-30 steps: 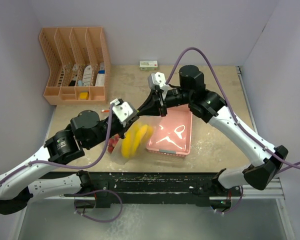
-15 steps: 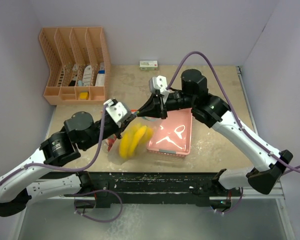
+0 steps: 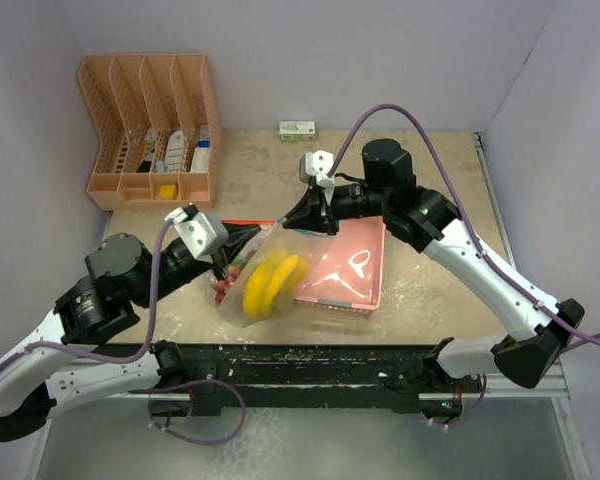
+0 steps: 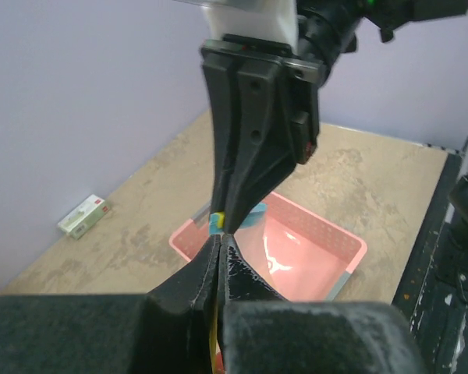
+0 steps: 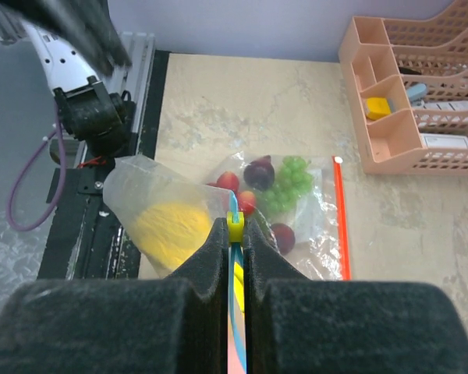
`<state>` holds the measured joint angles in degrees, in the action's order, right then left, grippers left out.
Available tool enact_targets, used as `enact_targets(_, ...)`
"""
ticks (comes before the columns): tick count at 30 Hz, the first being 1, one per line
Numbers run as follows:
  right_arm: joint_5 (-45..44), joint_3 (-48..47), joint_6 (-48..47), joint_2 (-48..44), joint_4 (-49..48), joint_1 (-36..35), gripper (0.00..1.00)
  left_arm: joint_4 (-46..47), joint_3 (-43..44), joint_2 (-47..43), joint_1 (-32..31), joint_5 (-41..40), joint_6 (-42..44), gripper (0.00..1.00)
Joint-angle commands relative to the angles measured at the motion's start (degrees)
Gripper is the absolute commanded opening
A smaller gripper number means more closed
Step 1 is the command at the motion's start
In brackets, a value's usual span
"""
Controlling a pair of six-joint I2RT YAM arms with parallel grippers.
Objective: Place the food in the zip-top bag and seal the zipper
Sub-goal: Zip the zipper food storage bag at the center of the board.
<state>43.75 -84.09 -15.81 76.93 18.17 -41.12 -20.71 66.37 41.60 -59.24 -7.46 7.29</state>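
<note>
Right now only the right arm is on the zip-top bag [image 3: 265, 270], mid-table, just left of the pink basket [image 3: 352, 262] and overlapping its left rim. The right gripper [image 5: 235, 234] has its fingers pressed together on the yellow slider [image 5: 235, 225] of the blue zipper strip. The left gripper [image 4: 220, 248] is also closed, but empty and clear of the bag's top edge, its tips a little apart from the right one's. That end of the bag is lifted and the rest sags toward the table.

Food is inside the plastic:
- The bananas [image 3: 270, 283] sit near the near-right end.
- The strawberries [image 5: 228, 181] and a green cluster [image 5: 288, 183] are further left, lying flat.
- A dark round piece [image 5: 259, 171] sits between them.

A red strip [image 5: 339, 218] runs along the far edge of the flat plastic. I can't tell whether it belongs to the same bag.

The peach organizer [image 3: 150, 130] is at far left, and a small box [image 3: 297, 127] is by the far wall.
</note>
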Motion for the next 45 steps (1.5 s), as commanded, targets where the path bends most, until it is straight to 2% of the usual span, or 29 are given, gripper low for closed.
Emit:
enact_targets(1, 4.34, -3.62, -0.67, -0.20, 0.13, -0.06, 0.00, 0.15, 0.79, 2.55, 0.30, 8.65, 2.92, 0.04)
enact_targets(5, 6.48, -5.87, -1.88, -0.09, 2.42, -0.02, 0.00, -1.69, 1.24, 4.14, 0.27, 11.70, 2.20, 0.41)
enact_targets(8, 7.14, -6.29, -2.19, -0.40, 2.91, -0.05, 0.00, -2.47, 1.26, 5.16, 0.29, 10.38, 1.93, 0.57)
enact_targets(14, 9.01, -7.08, -3.29, -1.07, 4.68, -0.04, 0.01, -2.29, -0.29, 6.79, 0.35, 5.23, 2.55, 0.65)
enact_targets(19, 11.00, -8.18, -5.69, -1.14, 8.03, -0.02, 0.01, 0.59, -2.05, 6.93, 0.34, 5.28, 5.00, 0.73)
enact_targets(24, 11.88, -8.66, -7.06, -1.69, 9.69, 0.00, 0.01, 0.15, -2.39, 8.70, 0.57, 4.36, 6.39, 0.74)
enact_targets(30, 13.14, -9.85, -9.25, -0.99, 13.75, -0.03, 0.01, 3.78, -3.40, 8.76, 1.20, 6.83, 7.42, 0.74)
enact_targets(36, 13.12, -9.19, -9.42, -1.31, 13.61, -0.02, 0.02, 3.23, -1.45, 11.20, 1.98, 7.44, 7.35, 0.69)
enact_targets(38, 13.16, -9.08, -9.41, -1.17, 13.48, -0.07, 0.02, 3.45, -0.81, 11.81, 2.12, 8.09, 7.22, 0.60)
enact_targets(40, 13.21, -8.98, -9.32, -1.16, 13.14, -0.07, 0.01, 3.04, -0.09, 12.62, 2.26, 8.33, 7.28, 0.42)
enact_targets(41, 13.26, -9.03, -9.25, -1.23, 13.06, -0.09, 0.02, 2.90, 0.11, 13.13, 2.40, 8.50, 7.22, 0.37)
enact_targets(45, 13.12, -8.99, -9.22, -1.47, 13.10, 0.04, 0.01, 3.02, 0.80, 14.19, 2.88, 9.88, 6.75, 0.35)
